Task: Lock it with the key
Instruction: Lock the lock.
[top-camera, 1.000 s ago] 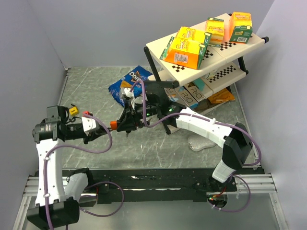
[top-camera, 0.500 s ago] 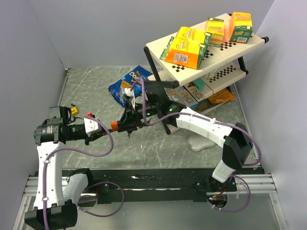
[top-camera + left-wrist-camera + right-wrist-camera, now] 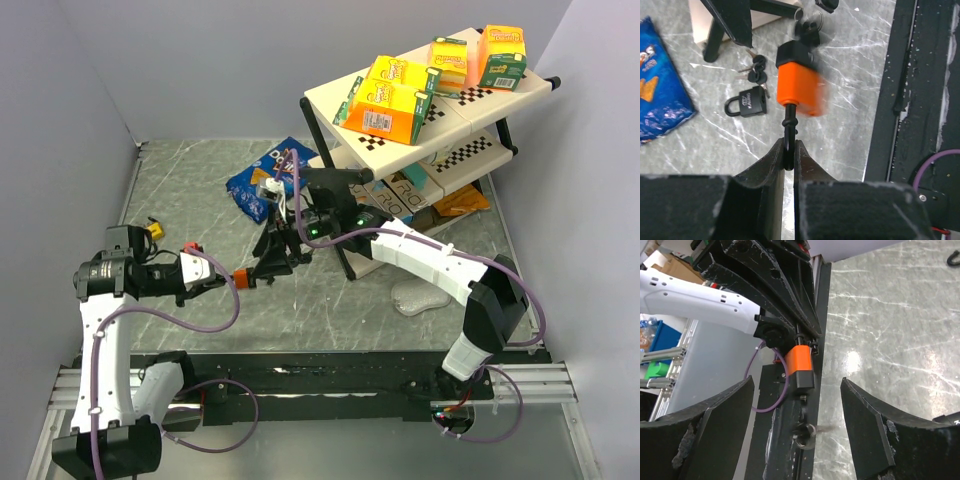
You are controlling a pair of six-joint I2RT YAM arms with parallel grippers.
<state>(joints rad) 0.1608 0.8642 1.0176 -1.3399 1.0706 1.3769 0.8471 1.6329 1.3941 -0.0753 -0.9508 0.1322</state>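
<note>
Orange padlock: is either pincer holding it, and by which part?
Left pincer is shut on the black shackle of the orange padlock; its body sticks out free. Right pincer is open, holding nothing.

The padlock (image 3: 799, 92) has a smooth orange body that looks plastic, and a dark metal shackle (image 3: 788, 125). The table (image 3: 850, 115) is grey stone-look, polished, catching light. The chip bag (image 3: 662, 95) is glossy blue film. The right gripper (image 3: 796, 381) has matt black fingers (image 3: 715, 430), rough and scuffed at the edges. The cartons (image 3: 395, 98) look like printed card.
</note>
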